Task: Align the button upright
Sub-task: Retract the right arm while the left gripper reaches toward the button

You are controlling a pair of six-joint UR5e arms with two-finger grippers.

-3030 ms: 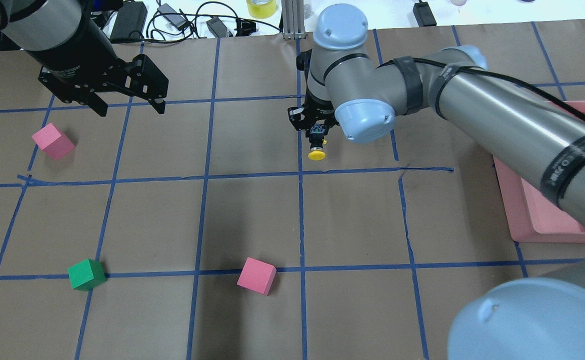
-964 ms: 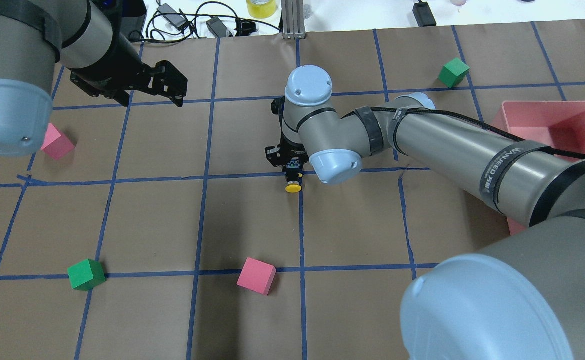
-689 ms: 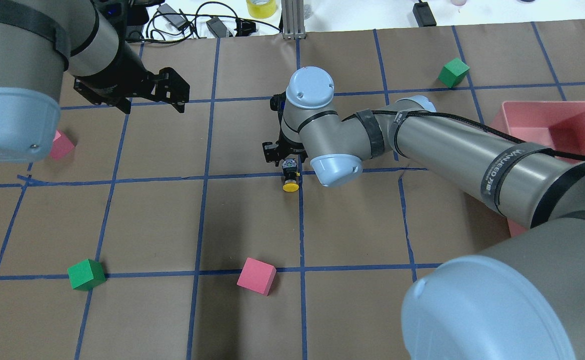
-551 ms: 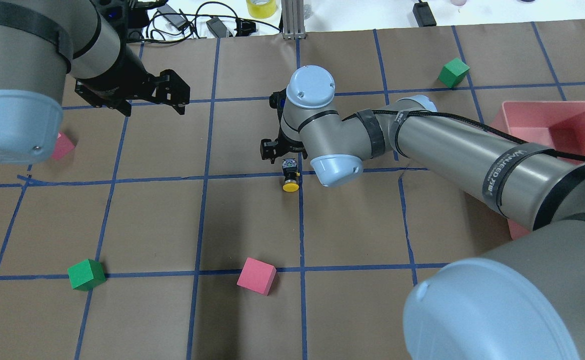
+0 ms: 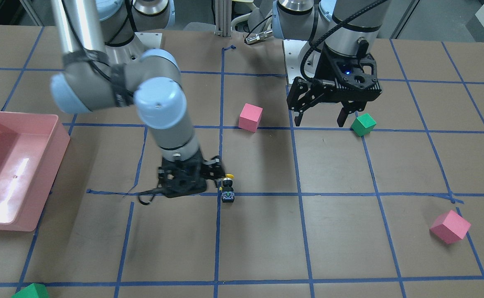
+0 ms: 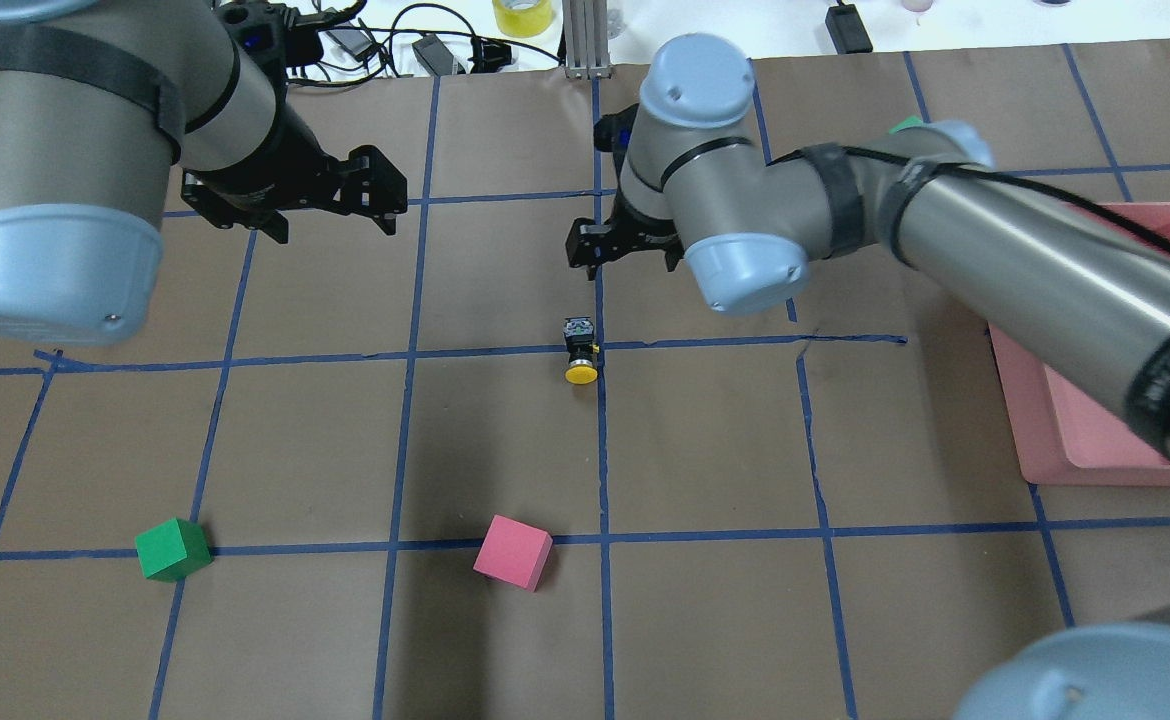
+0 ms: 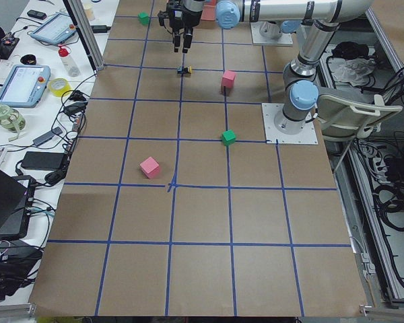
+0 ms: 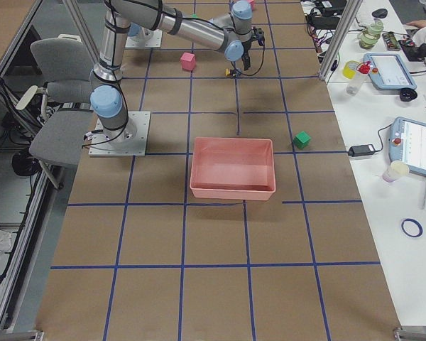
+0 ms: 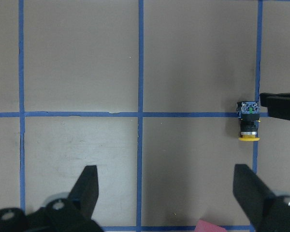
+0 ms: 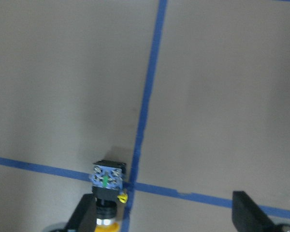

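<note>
I saw the button (image 6: pixel 579 352) lying sideways on a tape crossing (image 6: pixel 602 346), cap toward the robot, just robot-side of the wide-open, empty right gripper (image 6: pixel 631 262); the left gripper (image 6: pixel 333 222), also spread and empty, was farther off.

Bright, even overhead light. Soft dark shadows lie on the table paper (image 6: pixel 705 440). White glare inside the pink bin (image 5: pixel 53 174). Right wrist view soft, slightly blurred.

Robotics lab: paper-covered table (image 7: pixel 256 269), blue tape grid (image 7: pixel 230 243), 2 teach pendants (image 8: pixel 417 145), cables (image 7: pixel 394 195) alongside.
</note>
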